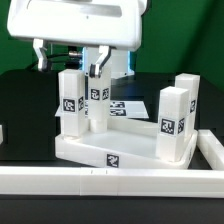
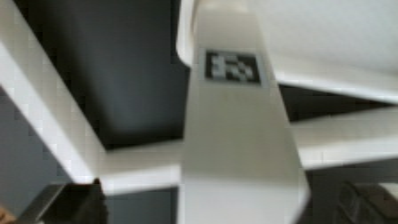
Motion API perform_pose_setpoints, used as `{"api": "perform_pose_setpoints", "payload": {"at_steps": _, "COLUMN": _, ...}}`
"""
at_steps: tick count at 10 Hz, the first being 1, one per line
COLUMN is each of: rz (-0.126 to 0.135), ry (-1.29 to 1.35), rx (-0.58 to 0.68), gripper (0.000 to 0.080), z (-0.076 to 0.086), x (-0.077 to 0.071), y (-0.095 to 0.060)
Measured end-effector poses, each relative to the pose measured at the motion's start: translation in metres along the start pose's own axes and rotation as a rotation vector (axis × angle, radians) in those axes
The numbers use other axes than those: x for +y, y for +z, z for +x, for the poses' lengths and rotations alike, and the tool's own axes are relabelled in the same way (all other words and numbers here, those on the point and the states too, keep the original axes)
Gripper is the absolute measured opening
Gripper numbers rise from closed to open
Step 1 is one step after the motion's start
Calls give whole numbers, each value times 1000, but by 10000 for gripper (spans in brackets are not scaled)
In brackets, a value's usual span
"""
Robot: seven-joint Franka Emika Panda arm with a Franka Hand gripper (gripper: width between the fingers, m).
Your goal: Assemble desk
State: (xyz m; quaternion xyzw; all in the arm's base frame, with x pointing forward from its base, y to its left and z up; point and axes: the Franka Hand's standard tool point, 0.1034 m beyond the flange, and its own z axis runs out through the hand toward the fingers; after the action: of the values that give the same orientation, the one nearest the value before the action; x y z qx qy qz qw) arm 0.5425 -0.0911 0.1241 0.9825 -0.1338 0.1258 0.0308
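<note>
The white tabletop (image 1: pixel 125 150) lies upside down on the dark table, with several white tagged legs standing on it. One leg (image 1: pixel 70 100) stands at the exterior view's left and another (image 1: pixel 97 100) behind it. Two more legs (image 1: pixel 172 122) (image 1: pixel 188 95) stand at the exterior view's right. My gripper (image 1: pixel 70 62) hangs over the left leg, its fingers (image 1: pixel 39 57) spread on either side of the leg's top. In the wrist view that leg (image 2: pixel 235 110) runs between the dark fingers (image 2: pixel 63 203); my gripper (image 2: pixel 222 208) is open around it.
A long white rail (image 1: pixel 120 184) borders the table's front and turns back at the exterior view's right (image 1: pixel 212 150). The marker board (image 1: pixel 128 106) lies flat behind the tabletop. The tabletop's rim (image 2: pixel 54 110) shows in the wrist view over dark table.
</note>
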Motion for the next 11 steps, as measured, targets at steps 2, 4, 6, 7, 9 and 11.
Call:
{"api": "perform_pose_setpoints", "payload": {"at_steps": 2, "rz": 17, "ry": 11, "rx": -131, "gripper": 649, "z": -7, "x": 0, "y": 3}}
{"api": "perform_pose_setpoints", "payload": {"at_steps": 4, "rz": 34, "ry": 17, "rx": -282, "gripper": 649, "z": -10, "x": -1, "y": 3}}
{"api": "perform_pose_setpoints", "payload": {"at_steps": 6, "rz": 40, "ry": 14, "rx": -397, "gripper": 649, "z": -7, "x": -5, "y": 3}}
{"api": "perform_pose_setpoints", "payload": {"at_steps": 7, "rz": 35, "ry": 8, "rx": -368, "gripper": 649, "z": 2, "x": -7, "y": 4}}
{"api": "perform_pose_setpoints", "payload": {"at_steps": 9, "rz": 34, "ry": 6, "rx": -363, "gripper": 649, "z": 5, "x": -8, "y": 4}}
{"api": "perform_pose_setpoints", "payload": {"at_steps": 11, "rz": 34, "ry": 6, "rx": -363, "gripper": 625, "z": 5, "x": -7, "y": 4}}
